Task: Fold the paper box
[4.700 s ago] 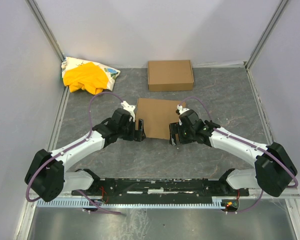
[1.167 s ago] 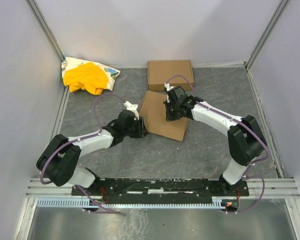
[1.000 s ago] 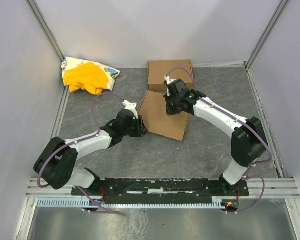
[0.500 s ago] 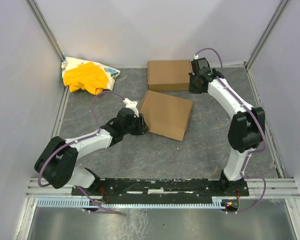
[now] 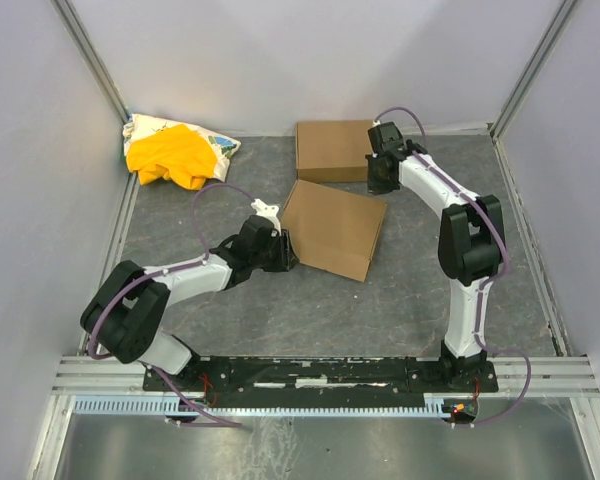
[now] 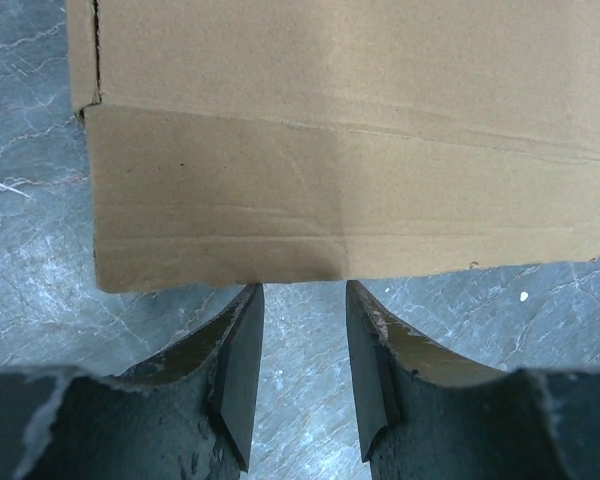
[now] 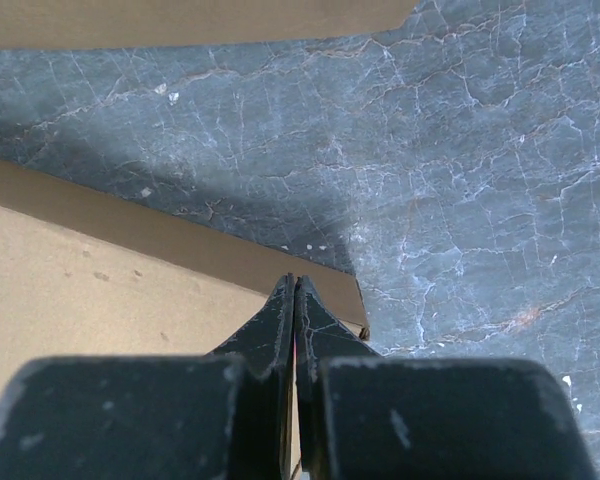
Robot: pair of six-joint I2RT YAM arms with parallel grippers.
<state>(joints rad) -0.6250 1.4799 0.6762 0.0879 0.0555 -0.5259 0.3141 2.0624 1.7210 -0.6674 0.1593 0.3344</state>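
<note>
The paper box [image 5: 332, 228] lies shut as a flat brown carton, turned askew in the middle of the table. My left gripper [image 5: 284, 250] sits low at its left side. In the left wrist view the box's side wall [image 6: 330, 190] stands just beyond the open left gripper [image 6: 300, 300], with only the table surface between the fingers. My right gripper [image 5: 374, 183] is shut and holds nothing, hovering by the box's far right corner. Its closed tips [image 7: 294, 285] hang over that corner of the box [image 7: 100, 290].
Another shallow brown carton [image 5: 332, 150] lies against the back wall, just behind the right gripper; its edge [image 7: 180, 20] shows in the right wrist view. A yellow cloth bundle [image 5: 175, 152] fills the back left corner. Pale walls close the table on three sides.
The box has been turned askew. The right arm lifted off it, swung to the back right, then came slightly left and nearer. The left arm has barely shifted.
</note>
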